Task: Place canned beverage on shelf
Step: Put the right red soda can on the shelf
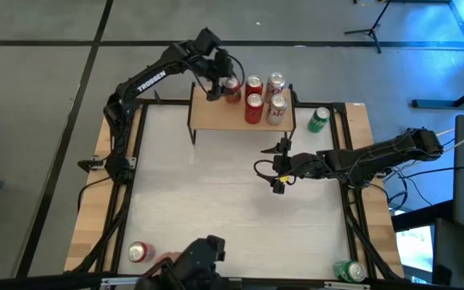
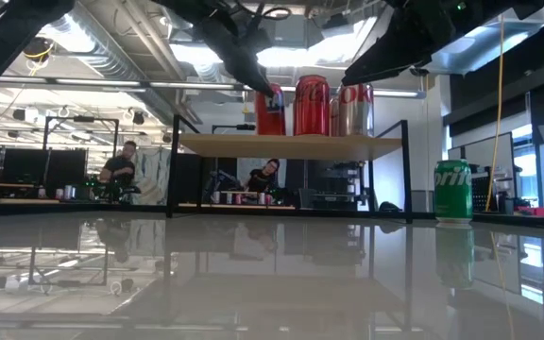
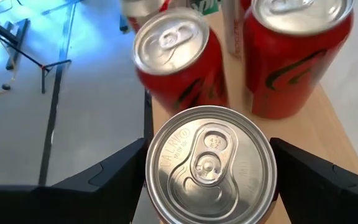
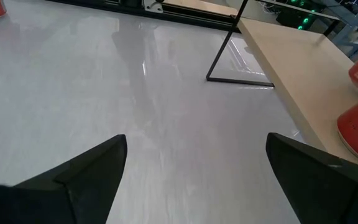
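The left hand (image 1: 222, 87) reaches over the far left end of the shelf (image 1: 216, 118), at about 11 o'clock from the desk's (image 1: 216, 201) middle in the high view. Its two dark fingers (image 3: 104, 180) sit on either side of a red can (image 3: 210, 168), whose silver top with its pull tab fills the space between them in the left wrist view. The fingers lie close against the can's sides, though whether they press it or stand a hair off cannot be told. In the low view this can (image 2: 269, 111) stands upright on the light-wood top at the left of the row, with the hand coming down onto it from above.

Four more cans stand upright on the shelf to its right: two red ones (image 1: 254, 84) (image 1: 253, 109) and two silver-and-red ones (image 1: 275, 82) (image 1: 277, 111), grouped tightly on the right half of the top.

The right hand (image 1: 279, 169) hangs over the desk in front of the shelf, at about 2 o'clock from the desk's middle, its fingers spread wide with nothing between them; the right wrist view shows bare desk between the two pads.

A green can (image 1: 319, 119) stands on the desk just beyond the shelf's right end. A red can (image 1: 140, 252) stands at the near left corner at 7 o'clock, and another green can (image 1: 350, 271) at the near right corner at 5 o'clock.
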### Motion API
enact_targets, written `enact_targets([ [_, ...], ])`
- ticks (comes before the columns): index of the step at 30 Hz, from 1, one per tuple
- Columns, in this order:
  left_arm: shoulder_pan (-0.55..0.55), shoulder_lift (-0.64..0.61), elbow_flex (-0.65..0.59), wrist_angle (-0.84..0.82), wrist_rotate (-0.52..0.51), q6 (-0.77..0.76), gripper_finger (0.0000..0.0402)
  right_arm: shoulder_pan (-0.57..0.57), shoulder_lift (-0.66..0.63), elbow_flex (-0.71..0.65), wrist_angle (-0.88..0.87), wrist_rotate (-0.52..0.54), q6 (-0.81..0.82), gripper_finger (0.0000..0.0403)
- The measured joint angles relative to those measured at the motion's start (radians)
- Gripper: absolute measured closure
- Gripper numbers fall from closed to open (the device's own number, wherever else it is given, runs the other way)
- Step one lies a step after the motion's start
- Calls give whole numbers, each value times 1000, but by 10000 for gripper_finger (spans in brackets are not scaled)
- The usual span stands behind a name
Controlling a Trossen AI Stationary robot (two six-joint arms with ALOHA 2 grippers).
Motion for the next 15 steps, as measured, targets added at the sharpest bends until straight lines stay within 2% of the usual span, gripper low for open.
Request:
enact_targets([
  [7, 22, 0, 0, -47, 45, 0, 108, 0, 0, 0, 1, 0, 0, 22],
  [15, 0, 0, 0, -45, 39, -1, 108, 0, 0, 0, 4, 0, 0, 22],
])
